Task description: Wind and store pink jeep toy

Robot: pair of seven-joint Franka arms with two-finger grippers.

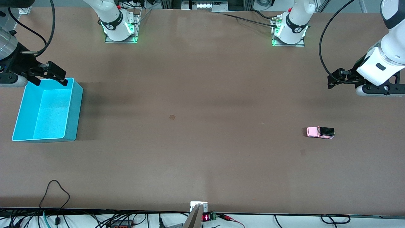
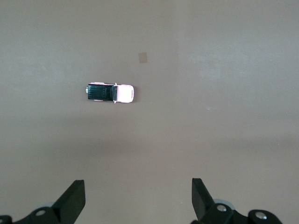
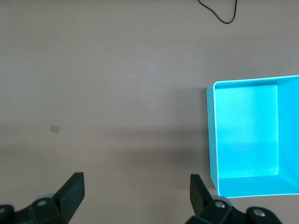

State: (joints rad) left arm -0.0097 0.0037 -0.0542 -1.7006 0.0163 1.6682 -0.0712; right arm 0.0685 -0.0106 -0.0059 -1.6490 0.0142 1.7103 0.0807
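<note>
jeep-wise, the pink jeep toy (image 1: 320, 132) sits alone on the table toward the left arm's end, well apart from the cyan bin (image 1: 47, 109), so i'd drop the wide-open left gripper (image 1: 336, 79) straight down and pinch its sides, while the right gripper (image 1: 52, 73), also wide open, waits beside the bin.

- The pink jeep toy (image 1: 320, 132) (image 2: 110, 93) is sitting upright on its dark wheels on the brown surface (image 1: 202, 126).
- Its front half is showing light pink; its rear roof section is showing black.
- It is lying lengthwise along the surface, well apart from the cyan bin (image 1: 47, 109), pink nose pointing toward that bin.
</note>
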